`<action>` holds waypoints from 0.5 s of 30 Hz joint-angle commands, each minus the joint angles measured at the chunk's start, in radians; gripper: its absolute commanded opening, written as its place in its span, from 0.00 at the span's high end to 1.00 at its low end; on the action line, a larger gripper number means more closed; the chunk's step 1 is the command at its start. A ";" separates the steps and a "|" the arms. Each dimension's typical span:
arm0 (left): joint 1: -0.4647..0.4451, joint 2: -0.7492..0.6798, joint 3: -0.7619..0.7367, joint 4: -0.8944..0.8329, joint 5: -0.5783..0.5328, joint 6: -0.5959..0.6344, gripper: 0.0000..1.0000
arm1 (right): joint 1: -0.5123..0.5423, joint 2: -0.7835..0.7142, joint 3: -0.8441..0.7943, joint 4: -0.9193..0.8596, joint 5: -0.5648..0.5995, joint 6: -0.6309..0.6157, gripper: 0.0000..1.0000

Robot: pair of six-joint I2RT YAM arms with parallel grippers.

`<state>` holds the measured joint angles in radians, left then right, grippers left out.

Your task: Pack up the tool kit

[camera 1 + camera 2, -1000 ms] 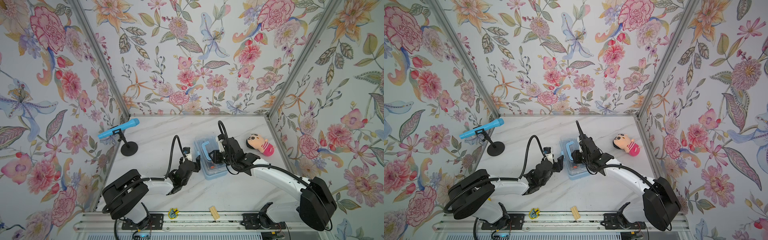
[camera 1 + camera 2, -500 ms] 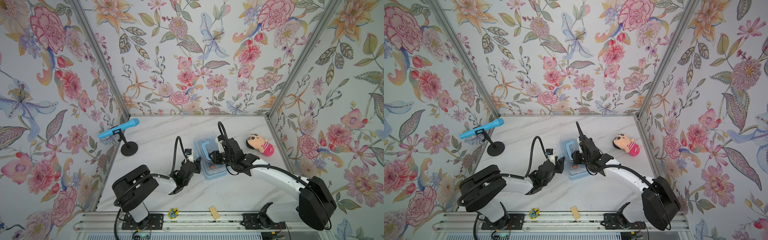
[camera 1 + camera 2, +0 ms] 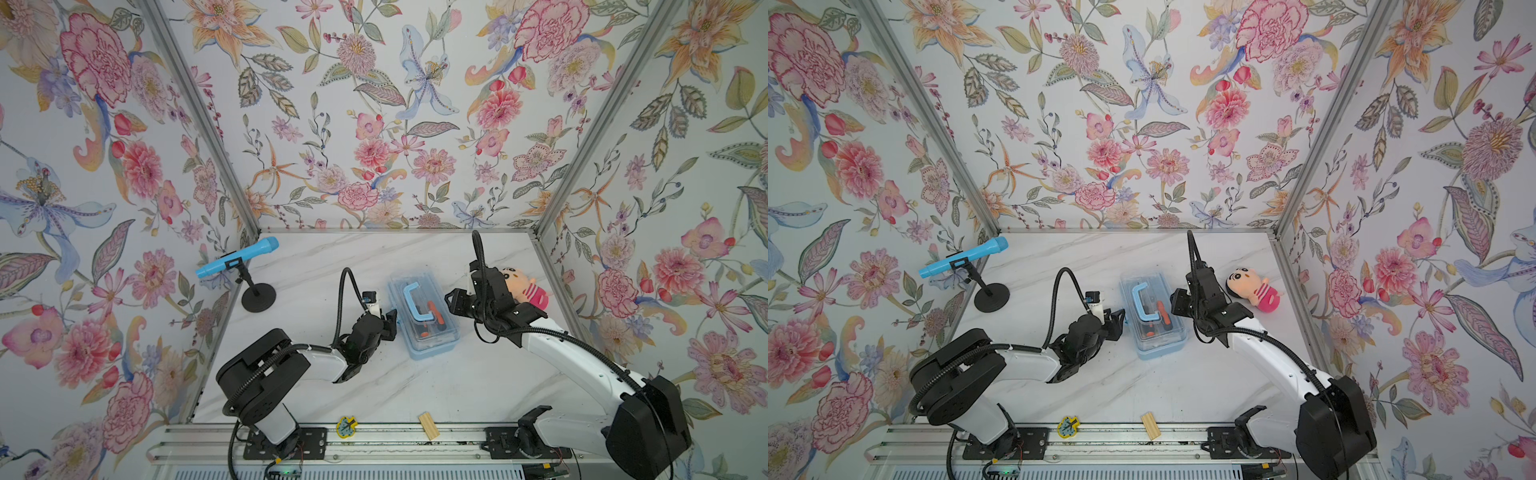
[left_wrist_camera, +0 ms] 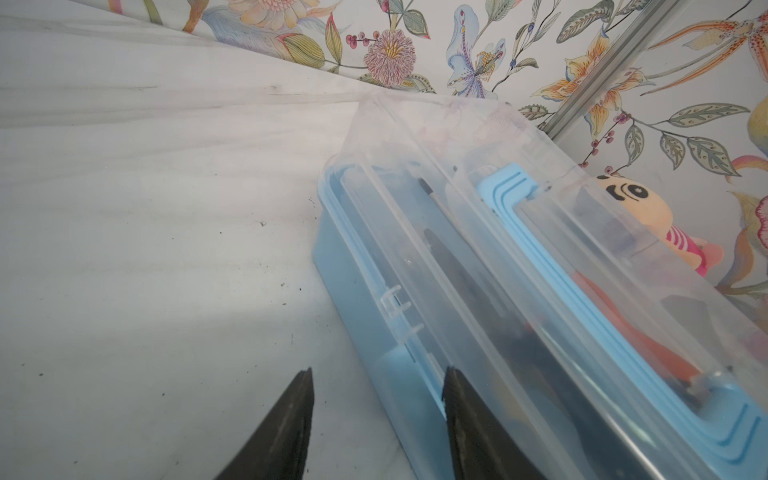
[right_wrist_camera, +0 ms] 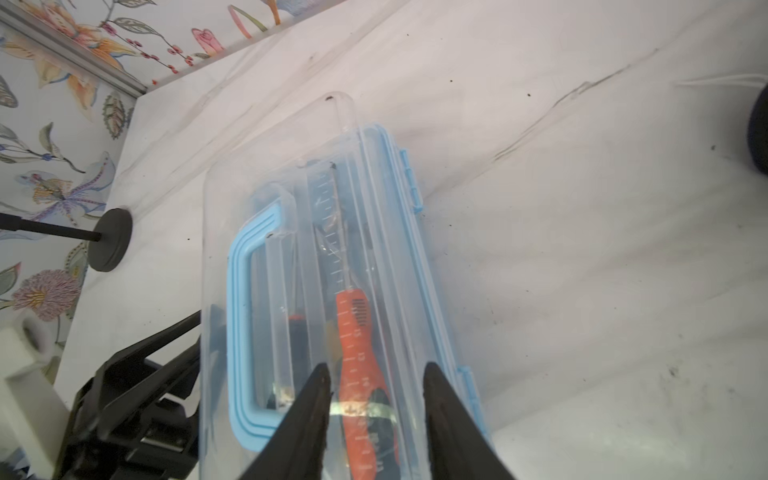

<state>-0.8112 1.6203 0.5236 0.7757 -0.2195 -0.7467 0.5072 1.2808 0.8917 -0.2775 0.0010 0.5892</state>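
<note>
The toolbox [image 3: 430, 347] sits between both grippers. The left gripper [image 4: 378, 374], half open and empty, is beside the box's left side. The right gripper [image 5: 377, 368] hovers over the lid, fingers parted, empty. Beneath it an orange-handled tool [image 5: 357, 332] shows blurred through the lid; the other contents are unclear.

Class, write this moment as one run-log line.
tool box: lid on, orange-handled tool inside | left gripper: open, at box side | right gripper: open, above lid

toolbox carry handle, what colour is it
Light blue plastic carry handle, clearest in the right wrist view.
</note>
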 commanded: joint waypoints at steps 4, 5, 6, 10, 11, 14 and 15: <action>0.035 -0.045 0.026 -0.073 0.170 -0.042 0.46 | -0.020 0.084 -0.007 -0.005 -0.019 0.046 0.62; 0.042 -0.046 0.028 -0.077 0.193 -0.046 0.46 | -0.022 0.089 -0.019 0.013 -0.034 0.057 0.62; 0.046 -0.045 0.031 -0.083 0.208 -0.049 0.46 | -0.022 0.094 -0.027 0.020 -0.042 0.065 0.62; 0.057 -0.046 0.032 -0.091 0.249 -0.060 0.46 | -0.022 0.104 -0.048 0.039 -0.073 0.077 0.62; 0.059 -0.044 0.033 -0.092 0.259 -0.064 0.46 | -0.022 0.104 -0.055 0.045 -0.083 0.079 0.62; 0.070 -0.031 0.044 -0.108 0.298 -0.082 0.46 | -0.022 0.100 -0.073 0.056 -0.112 0.090 0.62; 0.074 -0.027 0.046 -0.110 0.311 -0.087 0.47 | -0.021 0.098 -0.079 0.059 -0.123 0.093 0.62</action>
<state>-0.7551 1.5929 0.5396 0.6865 0.0277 -0.8093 0.4885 1.3579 0.8551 -0.1688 -0.0887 0.6613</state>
